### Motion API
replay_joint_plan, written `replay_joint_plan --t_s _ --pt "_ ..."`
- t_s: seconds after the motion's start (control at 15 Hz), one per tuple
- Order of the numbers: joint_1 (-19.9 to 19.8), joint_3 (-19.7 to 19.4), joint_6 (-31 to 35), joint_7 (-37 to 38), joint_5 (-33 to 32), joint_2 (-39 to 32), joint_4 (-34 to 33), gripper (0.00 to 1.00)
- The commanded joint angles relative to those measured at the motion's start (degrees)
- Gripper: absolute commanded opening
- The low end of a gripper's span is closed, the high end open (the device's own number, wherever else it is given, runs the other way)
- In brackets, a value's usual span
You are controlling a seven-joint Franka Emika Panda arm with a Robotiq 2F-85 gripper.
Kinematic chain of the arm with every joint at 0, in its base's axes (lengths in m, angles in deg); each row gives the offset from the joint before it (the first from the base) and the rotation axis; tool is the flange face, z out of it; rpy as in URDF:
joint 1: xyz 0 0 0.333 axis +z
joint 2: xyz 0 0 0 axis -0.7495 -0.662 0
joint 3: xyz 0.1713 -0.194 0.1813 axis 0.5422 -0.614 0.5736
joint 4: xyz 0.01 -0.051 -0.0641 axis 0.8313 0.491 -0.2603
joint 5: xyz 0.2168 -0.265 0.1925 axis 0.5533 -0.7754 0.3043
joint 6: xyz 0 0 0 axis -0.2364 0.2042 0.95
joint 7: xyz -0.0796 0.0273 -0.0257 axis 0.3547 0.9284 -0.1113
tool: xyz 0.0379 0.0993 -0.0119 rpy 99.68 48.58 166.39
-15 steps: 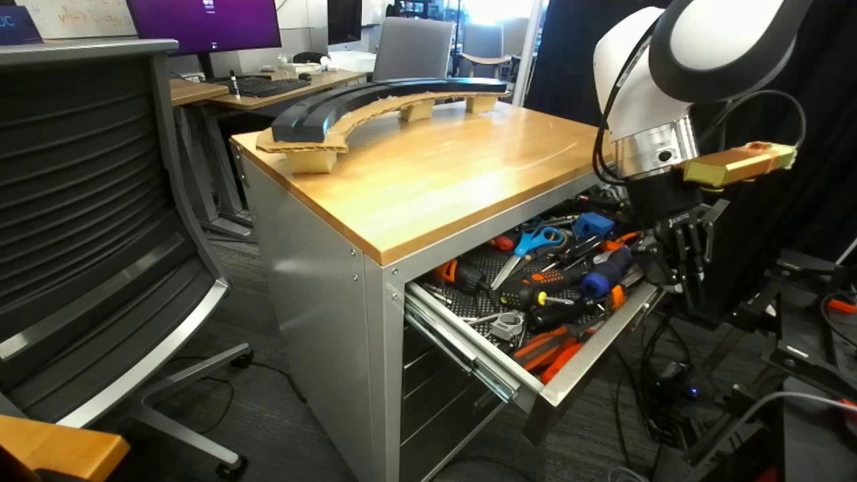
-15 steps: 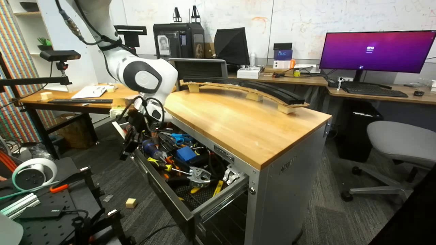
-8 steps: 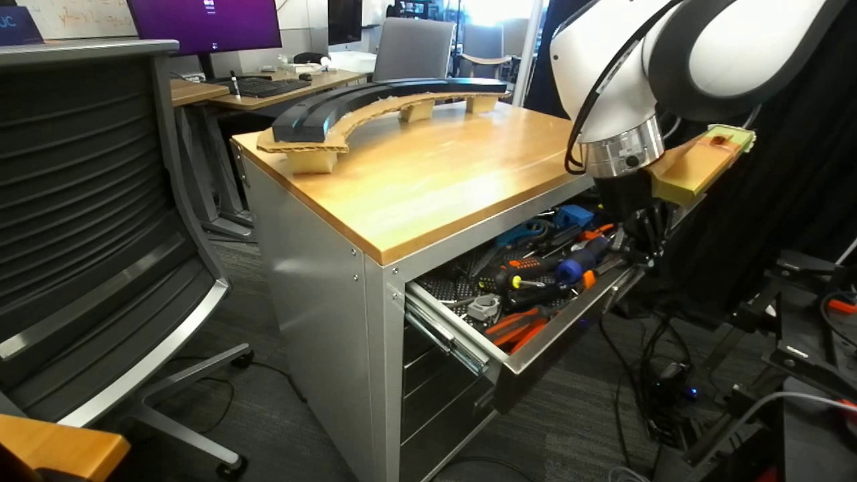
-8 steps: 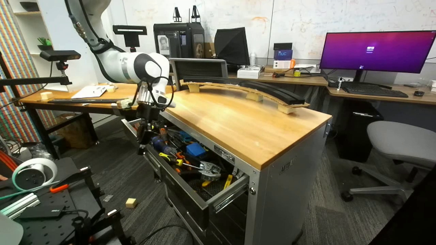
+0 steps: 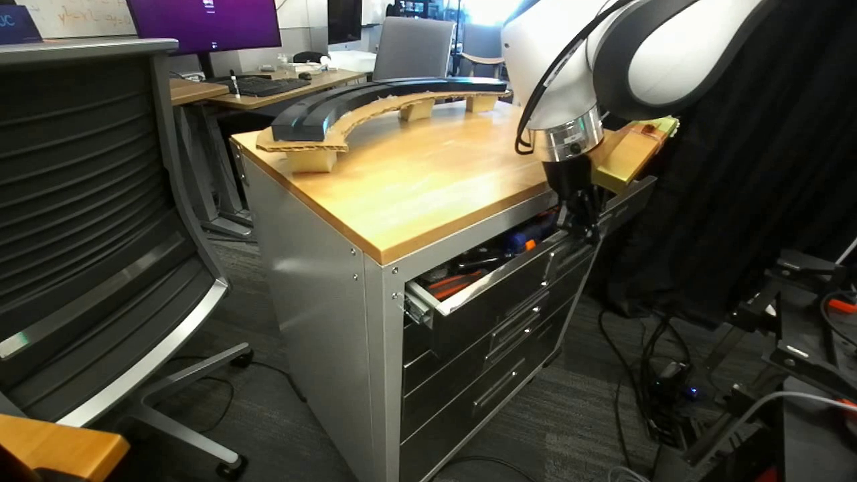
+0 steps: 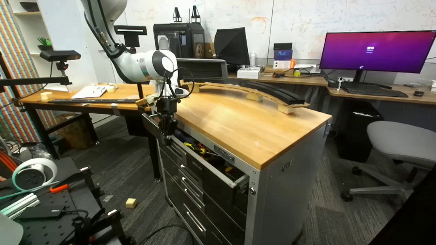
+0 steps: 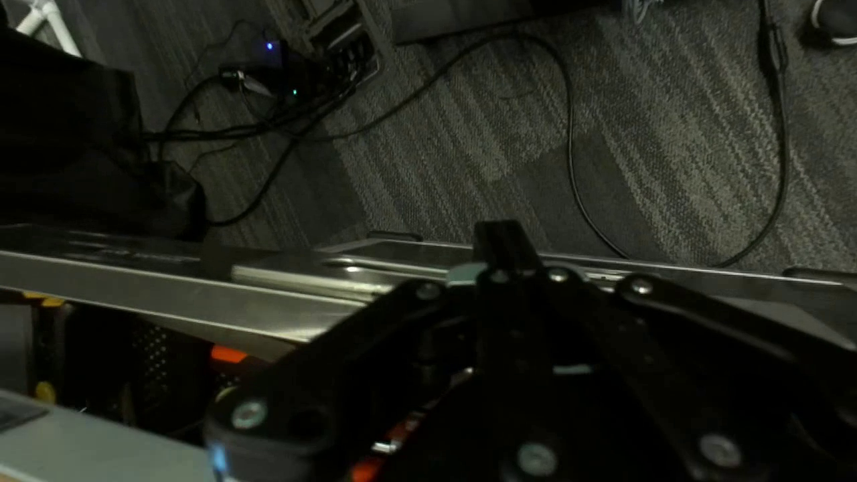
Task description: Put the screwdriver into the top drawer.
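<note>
whiteboard (image 6: 299, 20) and lit purple monitor (image 6: 376, 51) at the back, black curtain (image 5: 750, 174) off to a side, patterned carpet (image 7: 469, 174) below. on the cabinet (image 5: 321, 281) we have a wooden top (image 5: 428, 177); curved black piece (image 5: 395, 89) sits along its back edge, raised on cardboard (image 5: 304, 146) and pale blocks (image 5: 311, 163). top drawer (image 6: 206, 172) is part-way out under the front edge; lower drawers (image 5: 455, 395) look pushed in. inside the top drawer, by its front edge, we see red-and-black handles (image 5: 455, 286) near a corner, a blue handle (image 5: 517, 240) further along, yellow handles (image 6: 190, 146) too. arm (image 6: 146, 66) hangs over the drawer, gripper (image 6: 167, 136) pointing down at the drawer's front edge, between its two end corners in both exterior views. wrist view: drawer's rim runs under the gripper, fingertips (image 7: 495, 237) show against the front and carpet. fingers are pinched together; whether they touch the drawer front we can't tell. screwdriver: can't pick it out in any view. everything inside is jumbled, shadowed and partly covered by the wooden top, so we can't say where it lies. black cable (image 7: 570, 127) loops on the carpet; small yellow block (image 6: 130, 203) there too, apart from the cabinet, in an exterior view.
</note>
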Motion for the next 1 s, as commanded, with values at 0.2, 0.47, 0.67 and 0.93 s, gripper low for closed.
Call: replay_joint_plan --t_s 0.2,0.47,0.67,0.93 --pt "2.9 -2.7 1.0 1.7 -7.1 -4.1 -7.7 0.00" --pt "4.5 -3.6 1.2 4.2 -11.1 -4.6 -8.4 0.00" --pt "5.4 -3.1 0.1 5.5 -13.7 -4.2 -8.5 0.26" --pt "3.7 -0.6 0.6 1.6 -11.6 4.5 -3.2 0.47"
